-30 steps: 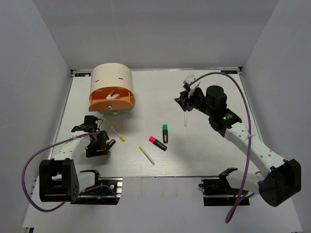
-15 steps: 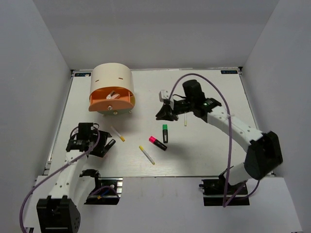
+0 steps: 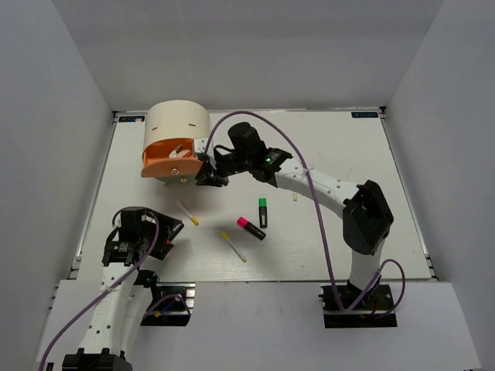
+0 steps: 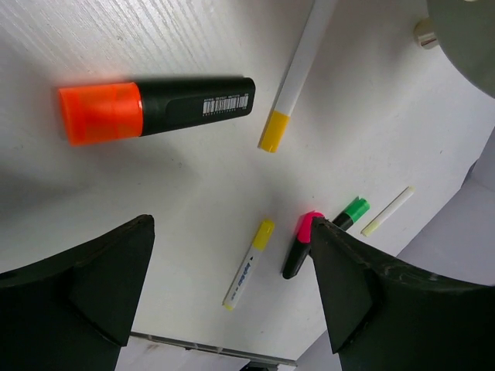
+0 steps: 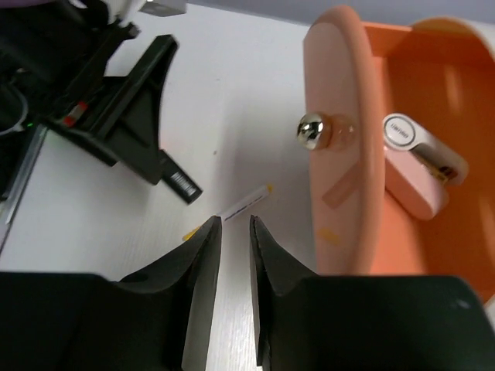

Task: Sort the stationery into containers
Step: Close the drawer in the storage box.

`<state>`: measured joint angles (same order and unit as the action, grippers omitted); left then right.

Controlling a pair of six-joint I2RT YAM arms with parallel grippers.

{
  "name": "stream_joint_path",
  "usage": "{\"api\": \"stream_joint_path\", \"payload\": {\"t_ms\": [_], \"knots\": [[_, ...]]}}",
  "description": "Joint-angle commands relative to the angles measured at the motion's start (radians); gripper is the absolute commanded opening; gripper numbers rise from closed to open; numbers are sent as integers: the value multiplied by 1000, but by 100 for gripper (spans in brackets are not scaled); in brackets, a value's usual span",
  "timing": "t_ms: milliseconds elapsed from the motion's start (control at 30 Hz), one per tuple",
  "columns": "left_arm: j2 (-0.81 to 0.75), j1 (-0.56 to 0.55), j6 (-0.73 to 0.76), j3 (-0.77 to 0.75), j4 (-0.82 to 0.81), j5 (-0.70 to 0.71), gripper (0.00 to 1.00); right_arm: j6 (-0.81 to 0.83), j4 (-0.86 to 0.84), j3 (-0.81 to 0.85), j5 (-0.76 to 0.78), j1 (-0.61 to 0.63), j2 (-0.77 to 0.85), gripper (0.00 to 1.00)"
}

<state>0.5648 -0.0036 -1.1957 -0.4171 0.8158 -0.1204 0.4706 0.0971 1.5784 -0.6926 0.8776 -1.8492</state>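
Observation:
The beige cabinet [image 3: 176, 124] stands at the far left, its orange drawer [image 3: 176, 161] pulled open. A pink-white eraser [image 5: 418, 166] lies in the drawer behind the knob [image 5: 309, 130]. My right gripper [image 3: 207, 176] [image 5: 235, 224] is beside the drawer front, jaws almost together and empty. My left gripper [image 3: 158, 232] [image 4: 230, 232] is open and empty, just over the orange-capped highlighter [image 4: 155, 108] [image 3: 173, 228]. A white pen [image 4: 294, 73] [image 3: 186, 212] lies between the two grippers. Another white pen [image 3: 233, 246], a pink highlighter [image 3: 250, 228] and a green highlighter [image 3: 263, 212] lie mid-table.
A short white pen [image 3: 295, 193] lies right of the green highlighter. My right arm [image 3: 309, 174] stretches across the table's middle toward the cabinet. White walls close in the table [image 3: 348, 232] on three sides.
My right arm has swung left from the right half of the table to the open drawer front. My left arm has risen a little, beside the orange highlighter.

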Motion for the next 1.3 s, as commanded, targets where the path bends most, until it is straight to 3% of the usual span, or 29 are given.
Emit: {"api": "stream_joint_path", "payload": {"t_ms": [0,467,1267], "knots": [[-22,-3,7,1,26,-13,91,-35,-80,77,96,38,-28,27],[-40,-3,-22,21,48,-4,93,11,-335,97,500,109,-125,23],[-9,-3,-22,21,20,-4,94,111,-338,236,659,92,-265,22]]}}
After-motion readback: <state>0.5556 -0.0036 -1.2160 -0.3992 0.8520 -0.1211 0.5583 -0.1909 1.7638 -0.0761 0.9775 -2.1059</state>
